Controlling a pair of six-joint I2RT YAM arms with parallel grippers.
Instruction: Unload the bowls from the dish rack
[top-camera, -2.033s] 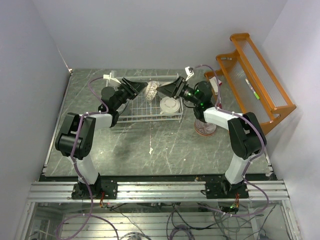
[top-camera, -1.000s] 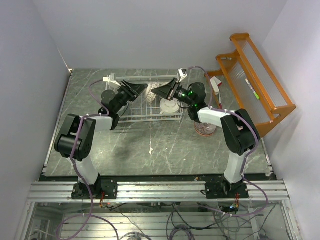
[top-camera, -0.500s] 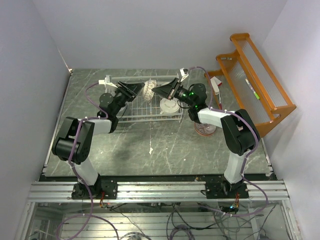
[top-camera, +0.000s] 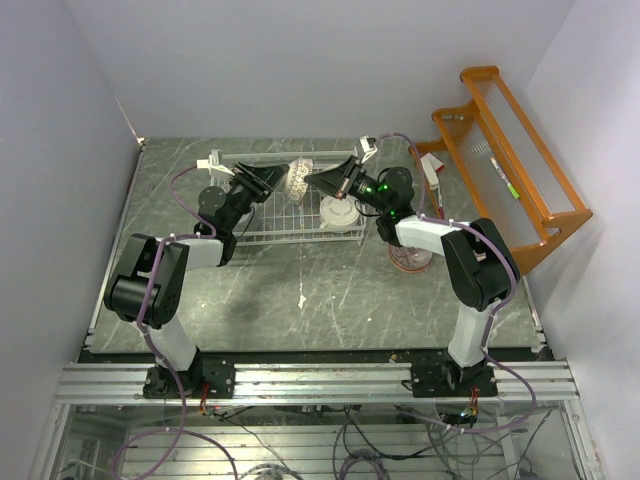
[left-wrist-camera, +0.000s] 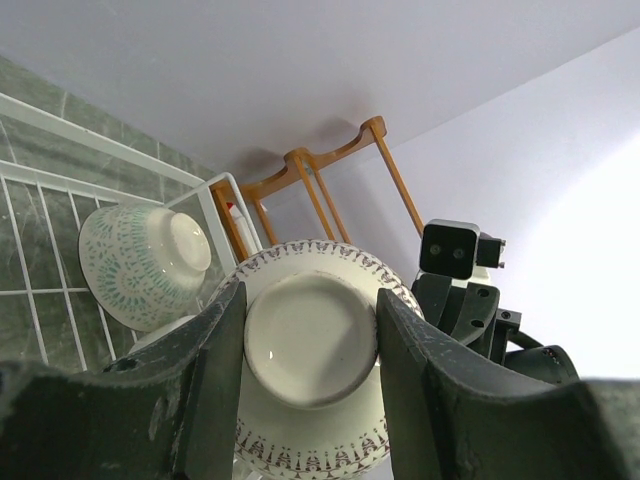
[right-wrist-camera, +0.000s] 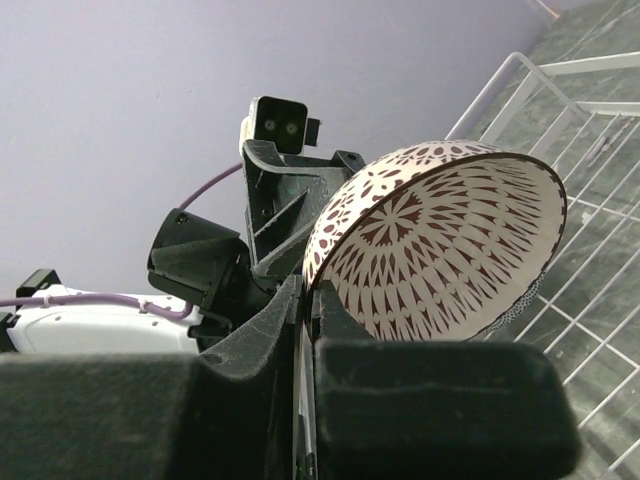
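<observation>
A red-and-white patterned bowl (top-camera: 297, 180) hangs on its side above the white wire dish rack (top-camera: 258, 228), held from both sides. My left gripper (left-wrist-camera: 310, 345) is shut on the bowl's round foot (left-wrist-camera: 312, 335), one finger on each side. My right gripper (right-wrist-camera: 312, 300) is shut on the bowl's rim (right-wrist-camera: 335, 225), and the patterned inside (right-wrist-camera: 440, 250) faces that camera. In the rack, a green-patterned bowl (left-wrist-camera: 140, 265) lies on its side, and a white bowl (top-camera: 339, 211) sits at the right end.
An orange wooden shelf rack (top-camera: 505, 150) leans against the right wall. A stack of bowls (top-camera: 410, 258) stands on the table under my right forearm. The rack's far rim (right-wrist-camera: 600, 65) runs just beyond the held bowl.
My right gripper has closed onto the bowl's rim. The left arm has lifted the bowl slightly up and back over the rack, still clamped on its foot.
</observation>
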